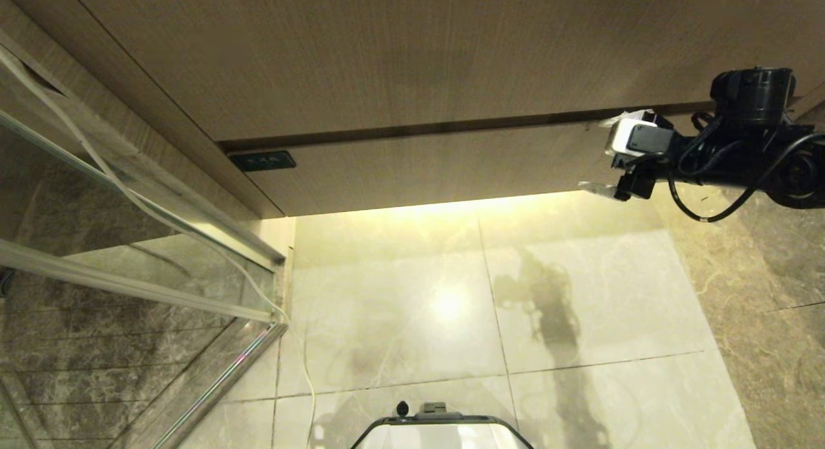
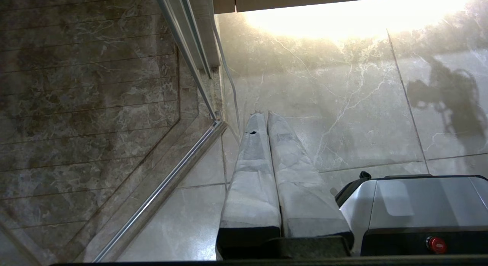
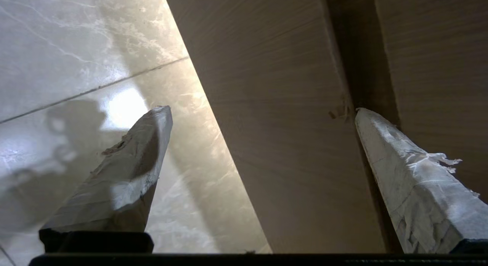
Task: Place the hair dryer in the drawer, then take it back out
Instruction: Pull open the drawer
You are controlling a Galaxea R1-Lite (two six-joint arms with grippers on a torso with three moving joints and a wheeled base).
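The left gripper is seen parked low over the tiled floor, its fingers pressed together. Farther off, the right gripper is held with fingers spread wide and empty against the closed drawer, a plain, handleless light-wood front, likely stiff and smooth, best taken by its upper edge. The hair dryer is not seen.

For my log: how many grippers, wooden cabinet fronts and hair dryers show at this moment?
Grippers: 2, the right gripper open at the drawer, the left gripper shut over the floor.
Wooden fronts: 2, the drawer and the taller panel above it.
Hair dryers: 0 in view.
Total: 4.
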